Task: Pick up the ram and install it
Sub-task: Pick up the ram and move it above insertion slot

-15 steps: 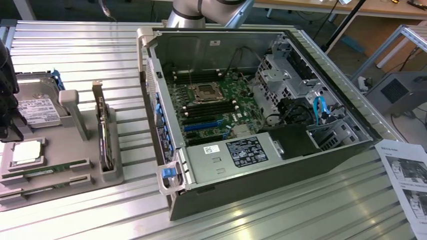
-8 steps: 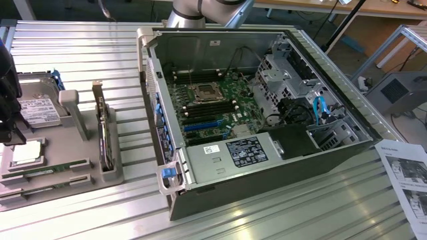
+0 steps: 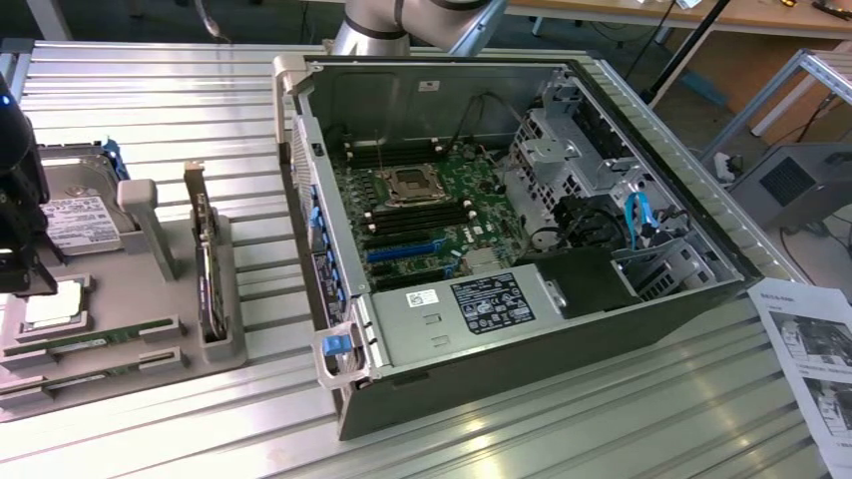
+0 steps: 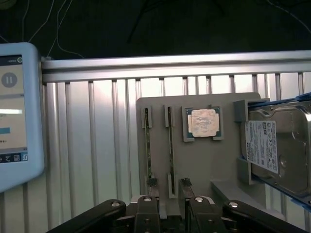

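Observation:
The ram [image 4: 170,145] is a thin green stick standing on edge in a slot of the grey tray [image 4: 204,165], next to the square silver processor chip [image 4: 203,123]. My gripper [image 4: 169,183] is open above the tray, one fingertip on each side of the ram's near end, with a gap to both. An identical green stick [image 4: 147,145] stands one slot further from the chip. In the exterior view the gripper [image 3: 30,279] hangs over the tray at the far left, above the ram [image 3: 94,337]. The motherboard's black slots [image 3: 419,215] lie inside the open case.
A hard drive [image 4: 279,145] stands in the tray beside the chip. A circuit card stands on edge in the tray. The open computer case [image 3: 533,200] takes up the table's middle. A tablet screen [image 4: 14,111] sits by the tray. Paper sheets [image 3: 812,359] lie at the exterior view's right.

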`<act>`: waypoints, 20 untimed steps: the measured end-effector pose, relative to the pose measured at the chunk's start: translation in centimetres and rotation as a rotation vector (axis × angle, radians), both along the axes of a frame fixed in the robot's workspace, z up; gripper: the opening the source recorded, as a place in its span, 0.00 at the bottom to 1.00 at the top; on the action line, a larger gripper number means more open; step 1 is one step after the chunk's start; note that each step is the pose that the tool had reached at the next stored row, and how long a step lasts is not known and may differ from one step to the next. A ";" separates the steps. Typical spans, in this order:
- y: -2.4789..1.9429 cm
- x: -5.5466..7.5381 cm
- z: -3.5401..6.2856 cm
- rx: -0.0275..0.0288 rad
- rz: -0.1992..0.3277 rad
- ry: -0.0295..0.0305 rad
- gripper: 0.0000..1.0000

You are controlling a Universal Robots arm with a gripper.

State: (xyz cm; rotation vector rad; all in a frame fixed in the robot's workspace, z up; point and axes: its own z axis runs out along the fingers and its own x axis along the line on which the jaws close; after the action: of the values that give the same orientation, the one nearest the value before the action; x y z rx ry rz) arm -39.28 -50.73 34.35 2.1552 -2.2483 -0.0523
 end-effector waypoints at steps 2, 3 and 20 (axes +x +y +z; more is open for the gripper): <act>-0.01 0.0 -0.14 0.0000 0.000 0.0000 0.30; -0.01 0.0 -0.21 0.0000 0.000 0.0001 0.30; -0.05 0.0 -1.86 0.0000 0.001 0.0000 0.30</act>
State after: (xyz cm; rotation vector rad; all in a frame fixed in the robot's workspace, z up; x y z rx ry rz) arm -39.28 -50.78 32.49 2.1559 -2.2476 -0.0523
